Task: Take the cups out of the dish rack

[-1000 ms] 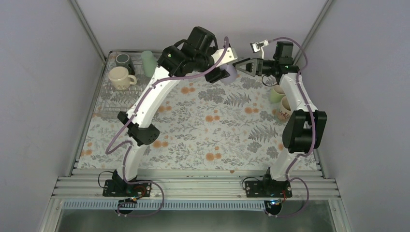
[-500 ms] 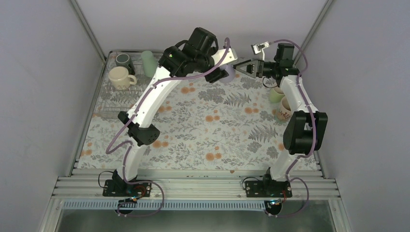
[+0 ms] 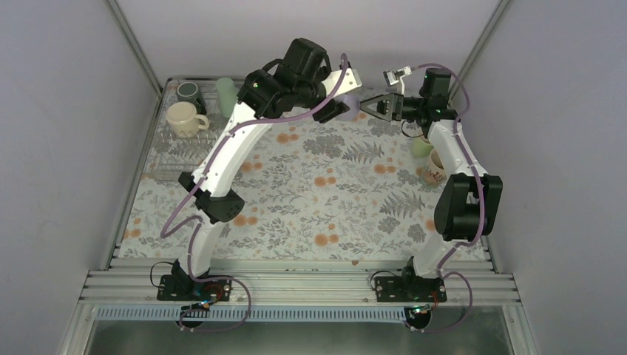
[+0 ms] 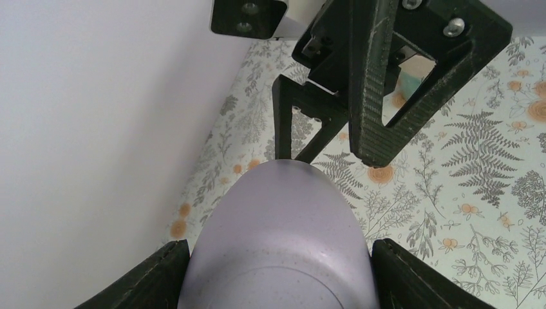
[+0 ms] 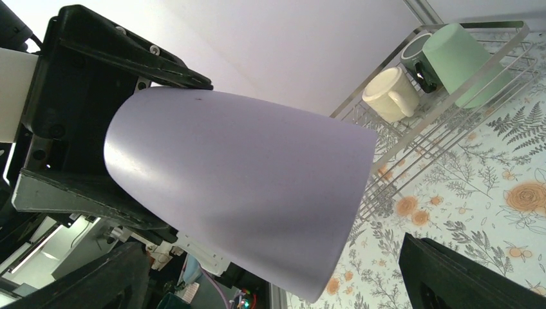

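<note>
My left gripper point(image 3: 344, 109) is shut on the lilac tumbler point(image 3: 354, 109) and holds it on its side in the air over the far middle of the table. The tumbler fills the left wrist view point(image 4: 283, 238) and the right wrist view point(image 5: 238, 193). My right gripper point(image 3: 369, 104) is open, with its fingers point(image 4: 372, 96) at the tumbler's free end. The dish rack point(image 3: 171, 151) at the far left holds the cream-yellow mug point(image 3: 184, 118), the dark green-black mug point(image 3: 190, 92) and the mint-green tumbler point(image 3: 227, 96). The pale yellow-green cup point(image 3: 422, 146) and the beige patterned mug point(image 3: 435, 166) stand on the table at the right.
A floral cloth point(image 3: 318, 200) covers the table. Grey walls close in on the left, back and right. The rack point(image 5: 451, 116) with its three cups also shows in the right wrist view.
My left arm has held the lilac tumbler in about the same place. My right gripper has also stayed about where it was, with its open fingers at the tumbler's end.
</note>
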